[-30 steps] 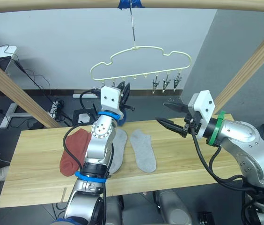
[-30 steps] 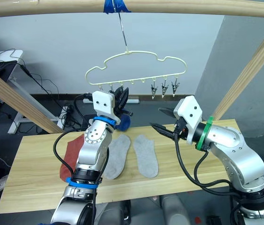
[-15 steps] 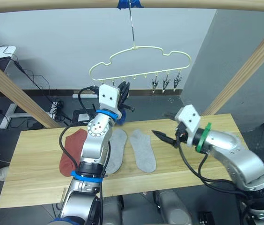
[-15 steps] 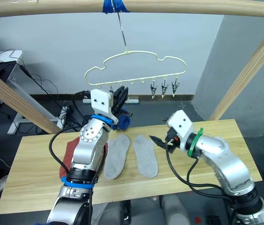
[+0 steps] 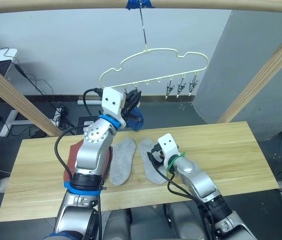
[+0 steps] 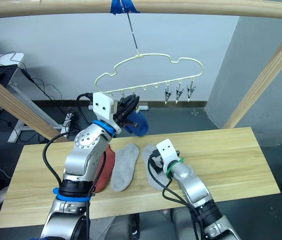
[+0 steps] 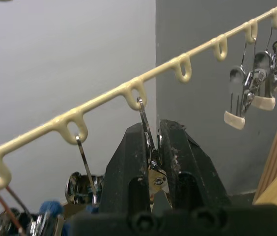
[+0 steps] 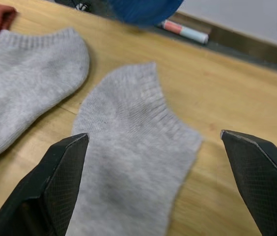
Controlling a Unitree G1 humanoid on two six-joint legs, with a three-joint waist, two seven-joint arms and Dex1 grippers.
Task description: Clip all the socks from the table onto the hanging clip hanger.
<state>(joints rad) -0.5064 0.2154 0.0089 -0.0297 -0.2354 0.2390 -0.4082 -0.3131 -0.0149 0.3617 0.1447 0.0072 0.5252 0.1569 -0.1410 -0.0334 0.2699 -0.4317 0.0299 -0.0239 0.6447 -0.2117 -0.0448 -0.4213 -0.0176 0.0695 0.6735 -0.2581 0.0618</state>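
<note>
On the table (image 5: 221, 150), just ahead of the right gripper (image 8: 153, 196): the nearer grey sock (image 8: 133, 162), lying flat, directly between the two wide-spread fingers, nothing held. In the head views the sock's long axis runs roughly 12-to-6, slightly tilted, cuff end toward 12 (far edge of the table), toe end toward 6 and partly covered by the right wrist. Second grey sock (image 5: 121, 160) lies just beside it at 9 o'clock, near-parallel, then a rust-red sock (image 5: 73, 157) further toward 9, partly behind the left arm.

Right arm is clearly the nearer one to both grey socks; judgement: it only needs to descend and pinch the cuff end.

Left gripper (image 7: 152, 147) is raised at about 11 o'clock from the socks, under the clip hanger (image 5: 156, 67); its fingers are closed tight on a metal clip (image 7: 151, 147) hanging from a loop. A blue sock (image 6: 136, 124) hangs just beside it. Three free clips (image 5: 181, 87) hang toward the hanger's right end.
</note>
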